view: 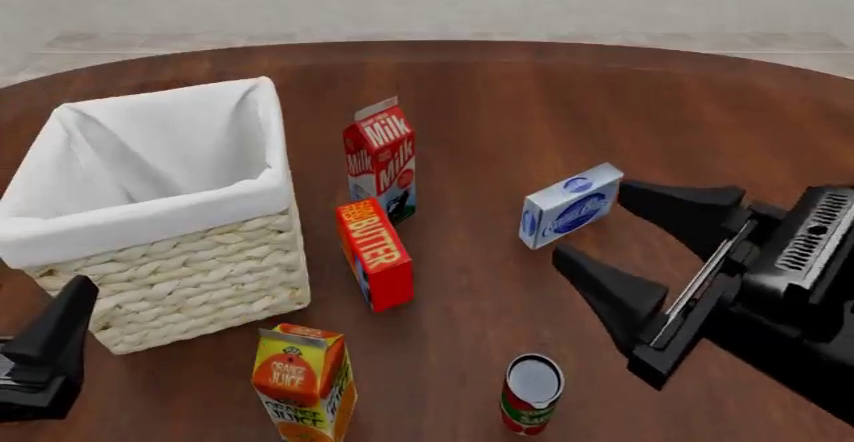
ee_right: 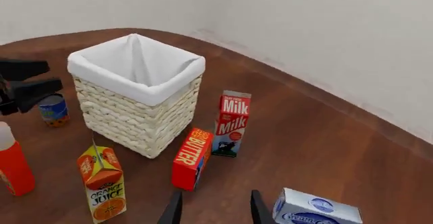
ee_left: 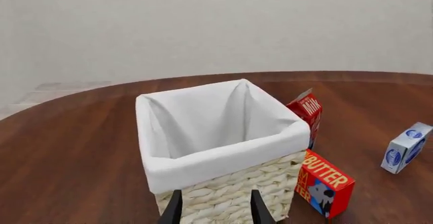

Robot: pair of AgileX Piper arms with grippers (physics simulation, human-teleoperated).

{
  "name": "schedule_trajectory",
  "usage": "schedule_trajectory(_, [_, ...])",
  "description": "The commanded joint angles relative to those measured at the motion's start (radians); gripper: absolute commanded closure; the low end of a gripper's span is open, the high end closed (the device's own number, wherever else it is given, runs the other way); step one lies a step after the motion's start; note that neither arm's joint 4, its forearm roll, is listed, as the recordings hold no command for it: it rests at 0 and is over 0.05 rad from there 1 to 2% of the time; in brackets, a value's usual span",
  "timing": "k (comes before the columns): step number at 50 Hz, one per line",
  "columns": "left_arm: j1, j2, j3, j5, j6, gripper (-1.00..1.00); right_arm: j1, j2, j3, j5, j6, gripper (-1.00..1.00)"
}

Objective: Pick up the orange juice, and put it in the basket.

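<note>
Orange juice [view: 304, 382], a tall gable-top carton in yellow-orange and green with sliced-orange pictures, stands upright on the dark brown wooden table [view: 534, 112] at the near edge of the front view, just in front of the large square cream wicker basket with a white cloth liner [view: 200, 272] and apart from it; no gripper touches it. The right gripper [view: 641, 257] hangs above the table on the right with its black fingers spread wide and nothing between them, near a small blue-and-white cream cheese box [view: 571, 205] and above a red-and-green can with a dark top [view: 533, 394]. The left gripper [view: 54, 337] shows only as a black tip at the lower left of the front view; in the left wrist view its two fingertips [ee_left: 173, 210] stand apart, empty, close before the basket's woven wall. Between basket and right gripper stand a red-and-white milk carton [view: 382, 158] and, just in front of it, a flat red-orange butter box [view: 374, 252] on its edge. The right wrist view alone shows an orange bottle with a white cap [ee_right: 12, 160] and a blue-labelled can [ee_right: 52, 109] beyond the basket's side, and the juice carton's lettering; the left wrist view does not take in the juice at all
</note>
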Motion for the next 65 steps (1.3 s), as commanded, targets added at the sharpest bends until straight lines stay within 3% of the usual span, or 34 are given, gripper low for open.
schedule_trajectory(1, [-0.012,0.052,0.007,-0.045,0.009,-1.00,0.174,0.116,-0.017,-0.054,0.033,-1.00])
schedule_trajectory(18, [-0.040,0.102,0.008,-0.065,0.004,-1.00,0.288,0.334,-0.084,-0.054,-0.044,-1.00])
schedule_trajectory(21, [-0.041,0.115,0.008,-0.073,-0.002,-1.00,0.293,0.372,-0.108,-0.050,0.003,-1.00])
schedule_trajectory(31, [-0.052,0.139,0.008,-0.085,-0.012,-1.00,0.353,0.511,-0.132,-0.079,-0.041,-1.00])
schedule_trajectory(47, [-0.057,0.159,0.008,-0.095,-0.015,-1.00,0.429,0.642,-0.179,-0.112,-0.032,-1.00])
schedule_trajectory(65, [-0.064,0.165,0.008,-0.091,-0.009,-1.00,0.444,0.700,-0.225,-0.100,-0.003,-1.00])
